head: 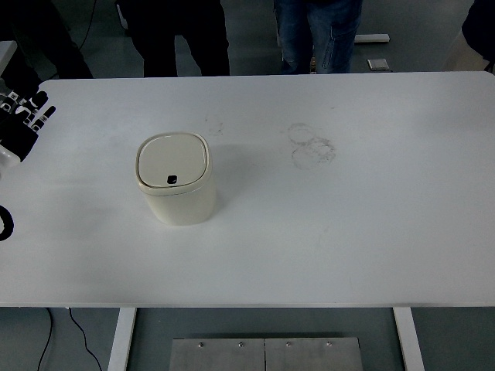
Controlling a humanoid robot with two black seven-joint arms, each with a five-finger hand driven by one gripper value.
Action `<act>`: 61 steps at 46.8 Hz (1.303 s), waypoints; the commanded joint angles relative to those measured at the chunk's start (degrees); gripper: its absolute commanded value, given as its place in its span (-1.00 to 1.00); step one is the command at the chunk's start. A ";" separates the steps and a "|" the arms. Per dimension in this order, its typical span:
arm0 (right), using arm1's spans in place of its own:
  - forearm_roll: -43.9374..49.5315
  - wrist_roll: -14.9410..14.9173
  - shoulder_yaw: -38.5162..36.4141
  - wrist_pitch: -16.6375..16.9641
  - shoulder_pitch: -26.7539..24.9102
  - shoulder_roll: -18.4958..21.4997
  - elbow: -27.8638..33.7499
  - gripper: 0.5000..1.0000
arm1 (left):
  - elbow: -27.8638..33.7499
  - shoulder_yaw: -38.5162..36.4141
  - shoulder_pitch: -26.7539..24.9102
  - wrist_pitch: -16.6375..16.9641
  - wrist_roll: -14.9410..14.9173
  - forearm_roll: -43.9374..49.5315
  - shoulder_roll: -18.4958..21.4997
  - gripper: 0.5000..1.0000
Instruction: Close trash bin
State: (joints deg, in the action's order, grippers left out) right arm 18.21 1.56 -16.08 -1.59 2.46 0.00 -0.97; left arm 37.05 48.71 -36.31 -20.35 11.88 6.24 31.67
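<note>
left hand at the edge, bin lid down

your left hand (22,124) sits at the far left edge of the white surface (348,232), fingers spread and pointing forward, holding nothing. the cream trash bin (176,179) stands upright left of centre, well apart from it, lid shut flat.

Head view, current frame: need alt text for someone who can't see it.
A cream trash bin with its lid down flat stands left of centre on a white table, nothing touching it. The robot's left hand hangs at the left edge with fingers spread, well clear of the bin; the right arm is out of view. People's legs show beyond the far edge.
</note>
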 commanded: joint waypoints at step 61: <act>0.07 0.02 0.00 0.01 0.18 0.00 0.00 0.96 | -0.66 0.07 0.71 0.76 1.39 -0.09 -1.08 1.00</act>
State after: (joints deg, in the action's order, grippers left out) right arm 18.21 1.59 -16.09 -1.58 2.50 0.00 -0.97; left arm 36.39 48.73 -35.60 -19.62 13.28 6.14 30.64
